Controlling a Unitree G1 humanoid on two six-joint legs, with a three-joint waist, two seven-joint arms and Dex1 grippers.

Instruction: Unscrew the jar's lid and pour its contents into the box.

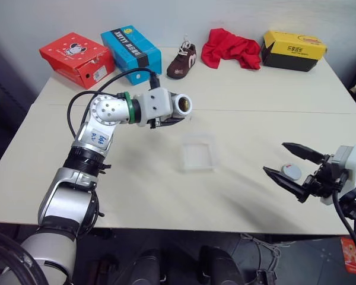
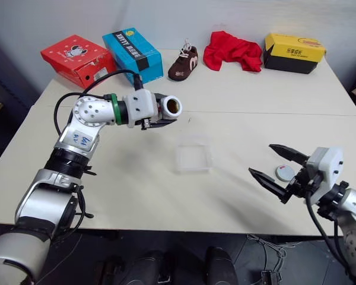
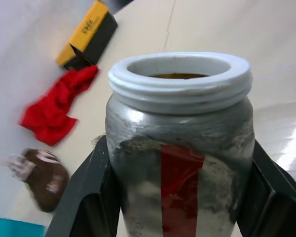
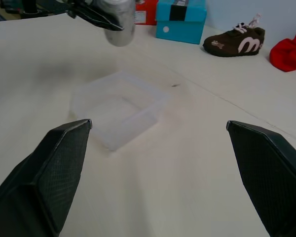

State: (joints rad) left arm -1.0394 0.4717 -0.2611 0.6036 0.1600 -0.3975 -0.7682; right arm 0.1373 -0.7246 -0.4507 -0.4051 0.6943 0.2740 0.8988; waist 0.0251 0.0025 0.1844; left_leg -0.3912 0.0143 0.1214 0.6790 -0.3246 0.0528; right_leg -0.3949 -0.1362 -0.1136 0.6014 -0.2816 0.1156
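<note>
Jar base cut off

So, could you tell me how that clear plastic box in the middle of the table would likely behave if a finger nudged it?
The box looks thin-walled and holds nothing, so it is probably very light and would slide on the smooth table rather than resist. Being shallow and flat-bottomed, it seems unlikely to tip. Its thin walls may flex if squeezed.
</note>
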